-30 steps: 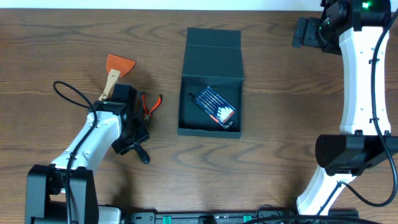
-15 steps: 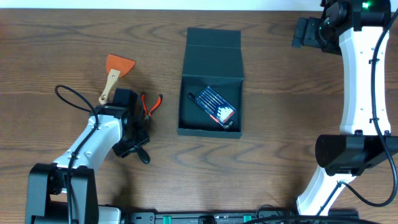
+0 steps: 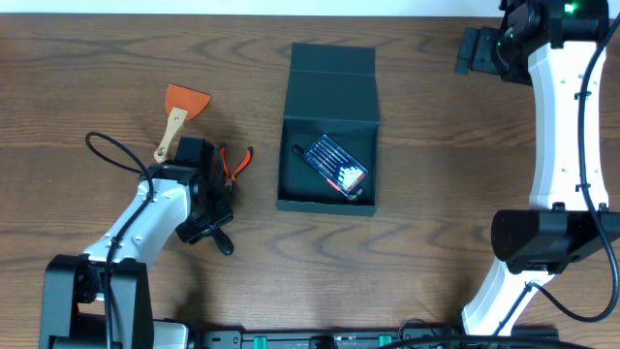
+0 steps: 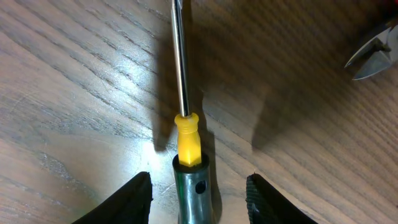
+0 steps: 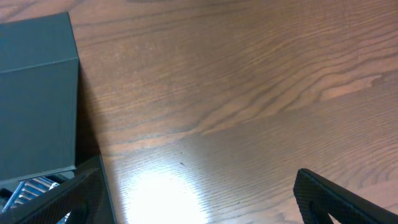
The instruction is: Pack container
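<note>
At a wooden table (image 3: pixel 87 58), the left gripper (image 4: pixel 198 186) hangs low over a screwdriver (image 4: pixel 188 140), its two dark fingers (image 4: pixel 134 199) set partway apart with the metal handle lying between them; a strip of bare wood shows on either side, so neither finger touches the tool. The yellow collar and thin steel shaft run straight out ahead of the fingertips. Off to the far right of those fingers, the steel nose of the red-handled pliers (image 3: pixel 232 162) pokes into the wrist view, near the tool but apart from it. An orange scraper with a pale wooden handle (image 3: pixel 180 109) lies farther out, beyond the pliers. The container (image 3: pixel 327 145) sits open in the middle of the table, well to the right of the left fingers, its flap lid (image 3: pixel 332 73) folded back. A small blue drill-bit case (image 3: pixel 336 163) lies slantwise inside. Across the table, the right gripper (image 5: pixel 199 180) hovers over bare wood with its fingers (image 5: pixel 339 199) spread wide and nothing between them. The container's lid lies just beyond the left finger, and a sliver of the drill-bit case shows beside that fingertip.
</note>
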